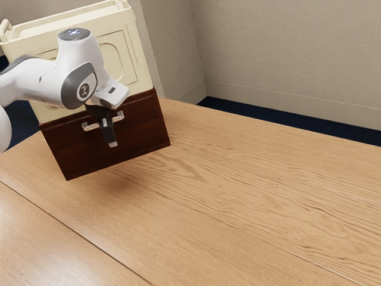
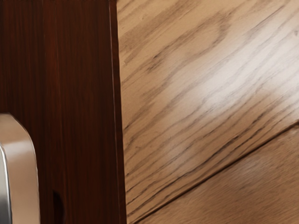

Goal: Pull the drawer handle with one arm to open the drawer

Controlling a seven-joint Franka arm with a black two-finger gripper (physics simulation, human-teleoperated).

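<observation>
Gripper (image 1: 112, 142): pointed down at the drawer front, across the middle of the handle; how far open it was, and whether it had hold of anything, I could not tell.
Handle (image 1: 119, 116): was a silvery bar on the drawer front, its two ends showing either side of the gripper.
Drawer edges: in the wrist view, one straight edge of the dark front ran beside the wood of the worktop.
Room: the worktop (image 1: 238, 196) stretched broadly in front of the drawer and toward the exterior view's right, its far edge near the wall (image 1: 286, 53).
Drawer (image 1: 146, 134): was dark red-brown, its front roughly flush with the cabinet above; its inside was hidden.
Cabinet (image 1: 136, 68): was cream, with a raised rim on top and a panelled front.
</observation>
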